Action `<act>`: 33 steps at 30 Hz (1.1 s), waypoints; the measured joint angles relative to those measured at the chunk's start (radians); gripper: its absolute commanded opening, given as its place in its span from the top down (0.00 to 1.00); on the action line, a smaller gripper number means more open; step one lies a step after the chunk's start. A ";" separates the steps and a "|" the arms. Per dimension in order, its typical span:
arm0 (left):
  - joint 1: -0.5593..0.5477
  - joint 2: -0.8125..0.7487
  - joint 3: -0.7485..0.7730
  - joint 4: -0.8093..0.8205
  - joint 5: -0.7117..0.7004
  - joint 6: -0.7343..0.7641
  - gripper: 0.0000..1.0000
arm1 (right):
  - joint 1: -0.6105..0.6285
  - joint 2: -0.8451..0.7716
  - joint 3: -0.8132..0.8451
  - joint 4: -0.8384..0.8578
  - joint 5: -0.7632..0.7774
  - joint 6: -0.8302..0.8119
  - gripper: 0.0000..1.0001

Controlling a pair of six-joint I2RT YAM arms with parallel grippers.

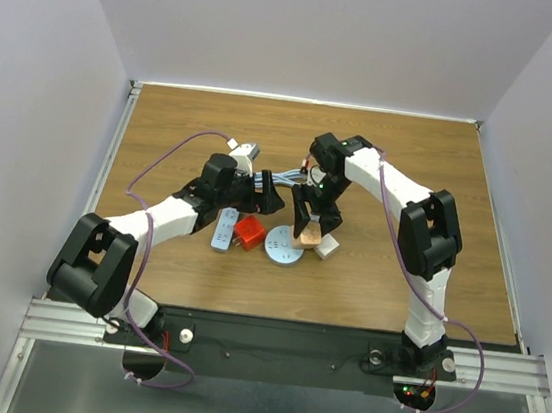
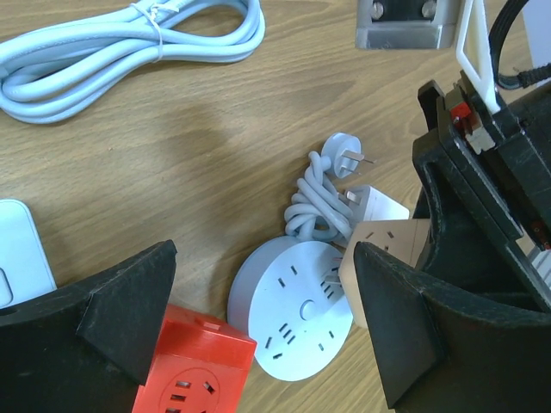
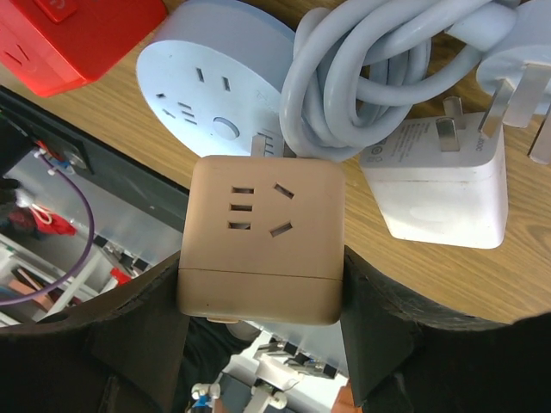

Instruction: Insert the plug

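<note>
My right gripper [image 1: 311, 233] is shut on a tan cube plug adapter [image 3: 263, 241], also seen in the left wrist view [image 2: 379, 245]. The cube is tilted, and its metal prongs [image 3: 263, 146] meet the right side of the round pale-blue socket hub [image 3: 202, 77] [image 2: 293, 323] [image 1: 283, 246]. I cannot tell how deep they sit. The hub's coiled cable and plug [image 3: 370, 77] lie beside it. My left gripper [image 1: 269, 198] [image 2: 267, 335] is open and empty, hovering over the hub and a red cube socket [image 2: 194, 374].
A white charger block [image 3: 443, 181] lies right of the tan cube. A white power strip [image 1: 224, 228] lies left of the red cube [image 1: 249, 231]. A bundled pale-blue cable [image 2: 129, 43] lies farther back.
</note>
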 measured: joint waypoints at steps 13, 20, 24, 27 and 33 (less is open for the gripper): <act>0.000 0.000 0.009 -0.004 -0.004 0.000 0.04 | 0.000 -0.007 -0.037 -0.008 -0.007 0.003 0.96; 0.000 0.000 0.009 -0.004 -0.004 0.000 0.04 | 0.000 -0.007 -0.037 -0.007 -0.003 0.003 0.97; 0.000 0.000 0.009 -0.004 -0.005 0.001 0.05 | 0.000 -0.007 -0.037 -0.007 0.008 0.006 0.98; -0.001 0.000 0.009 -0.005 -0.005 0.001 0.04 | 0.000 -0.007 -0.038 -0.007 0.012 0.007 0.97; -0.002 0.000 0.009 -0.008 -0.005 0.003 0.05 | 0.001 -0.007 -0.041 -0.005 0.013 0.007 0.98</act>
